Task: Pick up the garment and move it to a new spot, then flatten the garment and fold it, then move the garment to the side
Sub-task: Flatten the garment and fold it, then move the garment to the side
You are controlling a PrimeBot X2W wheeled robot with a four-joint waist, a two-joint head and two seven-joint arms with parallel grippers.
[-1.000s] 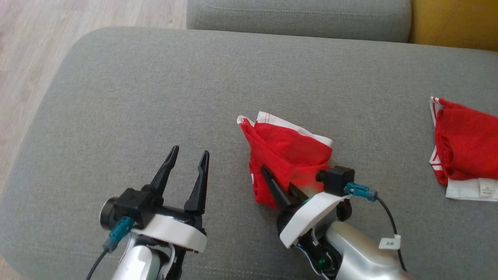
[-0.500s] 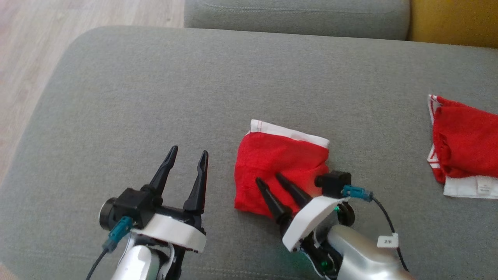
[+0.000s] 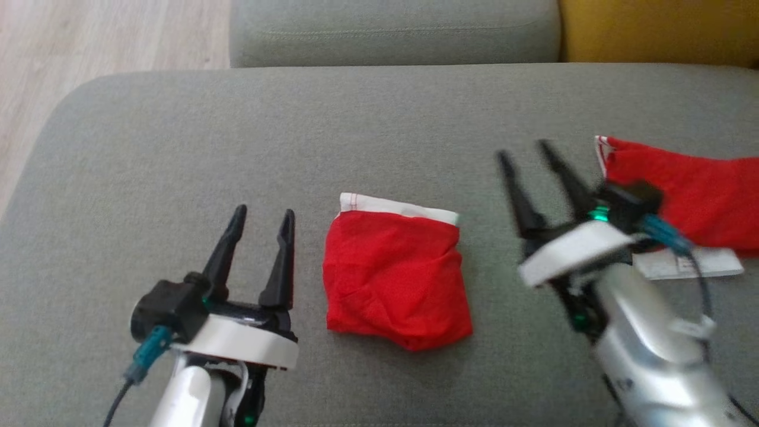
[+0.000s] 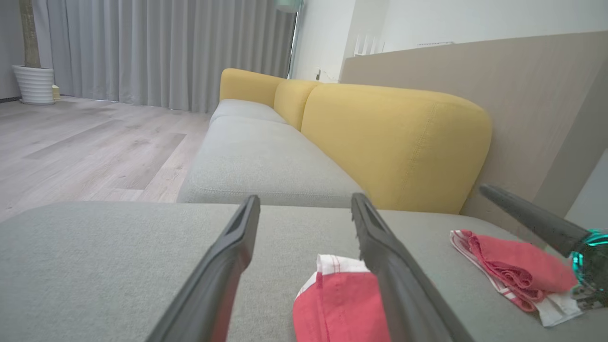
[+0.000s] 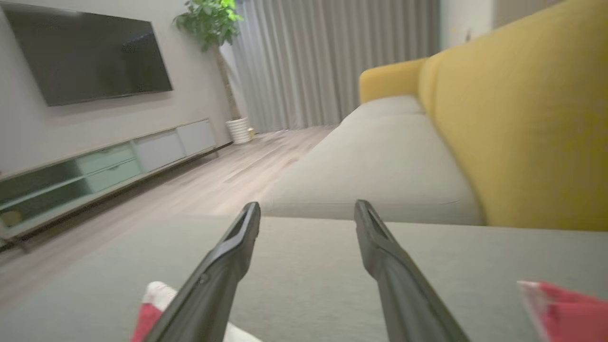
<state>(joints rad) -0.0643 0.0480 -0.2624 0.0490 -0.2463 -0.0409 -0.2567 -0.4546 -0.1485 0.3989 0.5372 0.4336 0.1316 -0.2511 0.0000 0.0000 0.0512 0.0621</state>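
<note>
Grey fabric sofa cushion [image 3: 178,148] w/ two cloths.
Folded red garment with white hem [image 3: 394,279] lies mid-cushion; second red-and-white cloth pile [image 3: 682,178] rests well apart, at right.

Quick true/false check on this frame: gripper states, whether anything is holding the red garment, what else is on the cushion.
1. The folded garment lies on the grey cushion between the left gripper and the right gripper. True.
2. Both grippers are open. True.
3. The right gripper holds the folded garment. False: nothing is between its fingers, and the garment lies free.
4. It is the only garment on the cushion. False: a second red garment lies at the robot's right.
</note>
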